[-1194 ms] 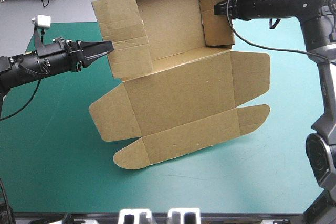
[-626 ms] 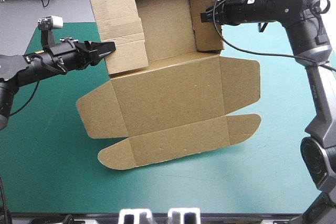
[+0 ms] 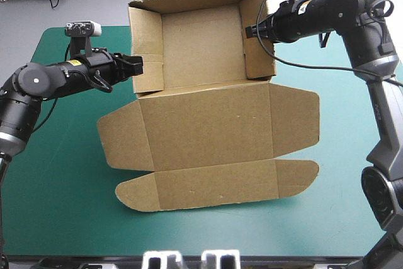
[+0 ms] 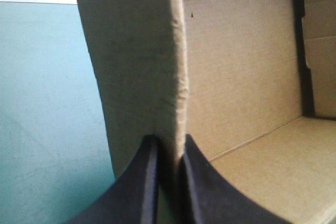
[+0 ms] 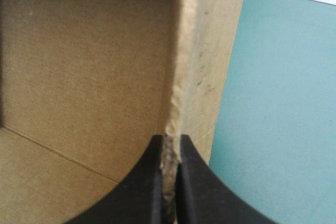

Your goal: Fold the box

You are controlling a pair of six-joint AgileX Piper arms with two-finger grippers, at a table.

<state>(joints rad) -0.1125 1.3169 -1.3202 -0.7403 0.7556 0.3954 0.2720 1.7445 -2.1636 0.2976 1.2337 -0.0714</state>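
Observation:
The brown box is an open tray with its walls raised and its opening facing the high view. Its lid and flaps spread flat toward the table's front. My left gripper is at the tray's left wall, one black finger on each side of the wall's edge. It is shut on the box. My right gripper is shut on the top edge of the right wall, with the board pinched between its fingertips. The tray's inside floor lies beside that wall.
The teal-green cover shows to the left of the box, in front of it and at the right. The lid's front flap ends well short of the table's front edge. The tray's back wall stands over the table's far edge.
My left gripper has moved in onto the tray's left wall and shut on its edge. The box has turned closer to square with the table, while the right gripper has kept its hold.

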